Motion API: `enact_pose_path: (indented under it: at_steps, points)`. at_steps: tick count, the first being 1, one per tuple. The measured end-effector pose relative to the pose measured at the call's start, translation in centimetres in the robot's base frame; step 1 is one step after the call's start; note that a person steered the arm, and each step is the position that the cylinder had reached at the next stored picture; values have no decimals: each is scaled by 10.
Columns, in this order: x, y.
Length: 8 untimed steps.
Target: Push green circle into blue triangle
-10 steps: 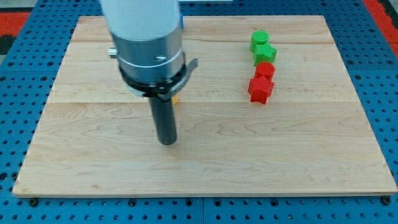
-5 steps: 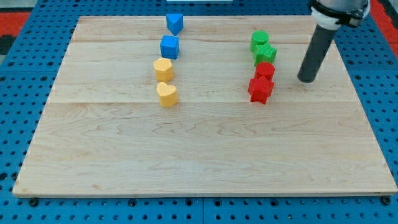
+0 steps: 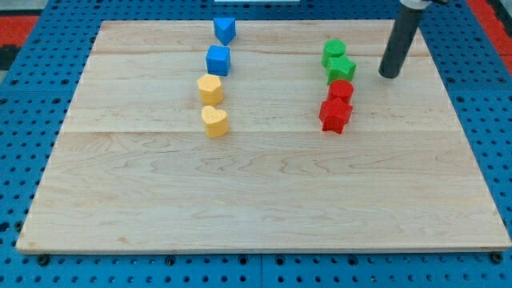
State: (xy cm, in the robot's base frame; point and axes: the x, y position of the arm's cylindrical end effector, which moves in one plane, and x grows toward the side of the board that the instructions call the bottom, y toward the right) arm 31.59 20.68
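Landmark: green circle [image 3: 334, 52], near the view's top right of the wooden surface [image 3: 264, 200]. No pincer on this arm, just a dark rod; nothing is held. My tip [image 3: 389, 75] sits on the surface to the view's right of the green circle and slightly lower, apart from it, not touching any block. Green star [image 3: 342, 69] touches the green circle just below it. Red circle [image 3: 341, 90] sits below that, and a red star [image 3: 335, 115] at the bottom of this column, all four packed close. Blue triangle [image 3: 225, 30] is well to the view's left of the green circle and a bit higher, near the surface's top edge. Blue cube [image 3: 218, 60] is just below the triangle, left of the green circle at about the same height. Yellow hexagon [image 3: 210, 88] and yellow heart [image 3: 214, 121] continue that left column downward, well apart from the green circle.
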Motion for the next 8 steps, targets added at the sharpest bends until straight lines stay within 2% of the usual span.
enact_pose_path:
  at_steps: [1, 2, 3, 4, 5, 6, 7, 8]
  points:
    - [-14, -26]
    - [-18, -91]
    - [-25, -96]
    - [-33, -74]
    - [-45, -107]
    - [-57, -175]
    - [-59, -184]
    - [-68, -154]
